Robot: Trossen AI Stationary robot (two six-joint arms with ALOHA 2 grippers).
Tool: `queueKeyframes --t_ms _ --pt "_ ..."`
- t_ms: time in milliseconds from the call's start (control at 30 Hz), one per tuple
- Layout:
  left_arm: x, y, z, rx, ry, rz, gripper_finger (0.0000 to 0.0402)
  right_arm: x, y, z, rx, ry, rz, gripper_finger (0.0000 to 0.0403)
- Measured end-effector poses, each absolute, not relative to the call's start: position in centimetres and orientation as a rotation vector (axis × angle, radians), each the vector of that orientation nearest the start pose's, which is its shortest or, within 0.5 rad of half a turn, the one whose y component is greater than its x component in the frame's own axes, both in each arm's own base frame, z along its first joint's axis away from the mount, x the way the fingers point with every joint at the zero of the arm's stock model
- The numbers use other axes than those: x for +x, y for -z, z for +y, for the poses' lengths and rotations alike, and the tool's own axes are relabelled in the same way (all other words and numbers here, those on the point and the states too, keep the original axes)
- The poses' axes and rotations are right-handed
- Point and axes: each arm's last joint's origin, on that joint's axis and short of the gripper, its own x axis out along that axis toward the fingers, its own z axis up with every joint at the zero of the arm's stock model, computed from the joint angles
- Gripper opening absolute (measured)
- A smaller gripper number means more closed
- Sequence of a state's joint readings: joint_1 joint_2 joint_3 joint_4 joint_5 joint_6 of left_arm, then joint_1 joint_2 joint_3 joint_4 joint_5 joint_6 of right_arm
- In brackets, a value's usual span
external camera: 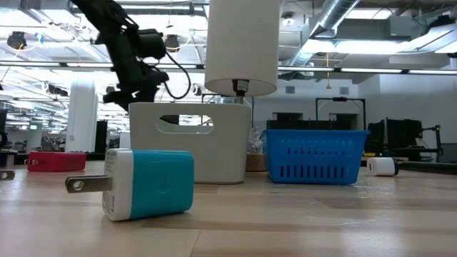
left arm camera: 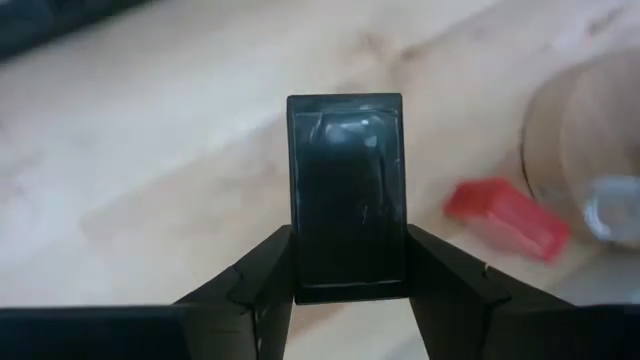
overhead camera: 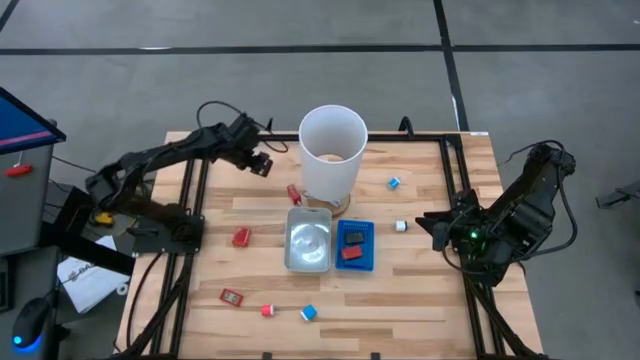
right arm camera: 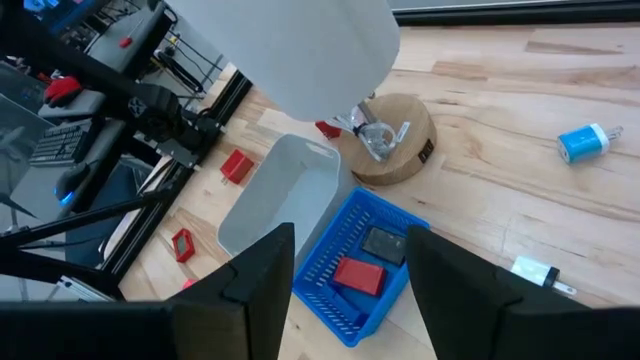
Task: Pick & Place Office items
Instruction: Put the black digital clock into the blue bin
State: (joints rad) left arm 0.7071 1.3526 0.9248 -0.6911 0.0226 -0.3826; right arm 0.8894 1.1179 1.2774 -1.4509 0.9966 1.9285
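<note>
A black rectangular block point(left arm camera: 346, 195) sits pinched between the fingers of the left gripper point(left arm camera: 347, 285), its sides touching both dark pads, held above the wooden table point(overhead camera: 420, 290). From overhead, the left gripper point(overhead camera: 258, 160) hovers at about ten o'clock from the tall white bin point(overhead camera: 332, 150), near the table's far edge. Just past the held block lies a red block point(left arm camera: 506, 217), at seven o'clock of the bin on its round wooden base point(right arm camera: 395, 135).

The other office items are scattered: a red piece point(overhead camera: 241, 236) at nine o'clock of the clear tray point(overhead camera: 308, 240), a red clip point(overhead camera: 232, 296), a small red bit point(overhead camera: 267, 310) and a blue plug point(overhead camera: 308, 313) along the near edge, and a blue piece point(overhead camera: 394, 182) and a white one point(overhead camera: 401, 226) toward three o'clock. The blue tray point(overhead camera: 355, 245) holds a dark piece point(right arm camera: 382, 243) and a red one point(right arm camera: 358, 275).

The right gripper point(right arm camera: 347, 275) waits at the table's three o'clock edge, jaws spread and empty.
</note>
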Motion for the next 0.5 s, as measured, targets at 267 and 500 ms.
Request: queueKeyframes --t_ms 267,500 --pt "20.4 -22.8 12.6 -0.746 -0.694 0.954 0.0157 11.9 -35.9 10.8 0.783 0.665 0.353 0.0184" --pt "22.3 -22.7 8.6 -0.728 -0.580 0.999 0.0154 11.9 -35.9 10.8 0.785 0.665 0.349 0.0184"
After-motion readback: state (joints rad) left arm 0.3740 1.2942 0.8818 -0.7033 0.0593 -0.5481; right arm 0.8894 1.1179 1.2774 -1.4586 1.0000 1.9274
